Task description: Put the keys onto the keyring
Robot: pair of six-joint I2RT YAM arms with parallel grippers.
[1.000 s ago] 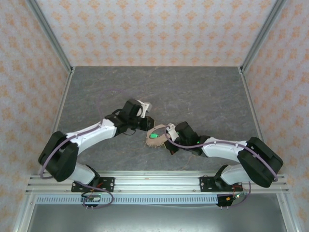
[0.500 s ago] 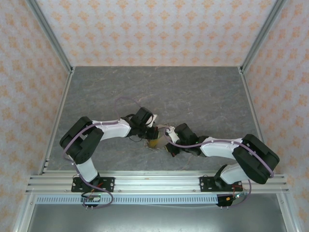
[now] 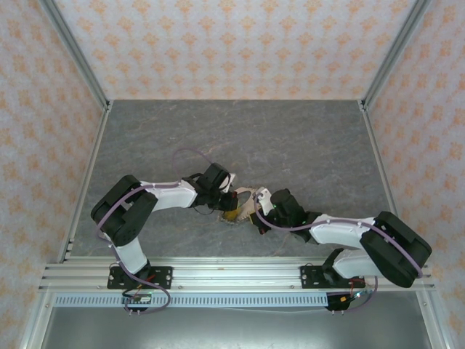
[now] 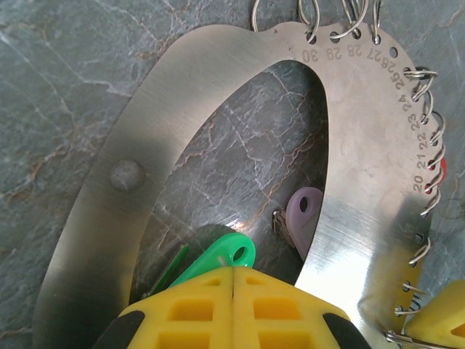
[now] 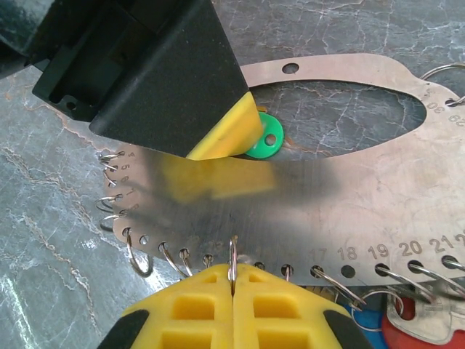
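The keyring [image 4: 123,211] is a flat oval metal plate with numbered holes and small wire rings along its edge, lying on the grey table. A green key [image 4: 225,256] lies inside its opening. My left gripper [image 4: 234,270] is shut on this key, whose head sticks out past the yellow fingertips. A lilac key [image 4: 304,211] lies beside it, half under the plate. My right gripper [image 5: 232,270] is shut on one small wire ring [image 5: 232,251] at the keyring's [image 5: 349,196] near edge. From above, the left gripper [image 3: 229,211] and the right gripper [image 3: 254,214] meet at the keyring [image 3: 244,193].
Blue [image 5: 367,320] and red [image 5: 407,338] keys hang on wire rings at the plate's edge next to my right fingers. The left gripper's black body and yellow finger [image 5: 225,138] lean over the plate. Patterned walls enclose the grey table [image 3: 305,145].
The left arm has come down onto the keyring and shut on the green key. The right arm has shifted slightly to the right, still gripping.
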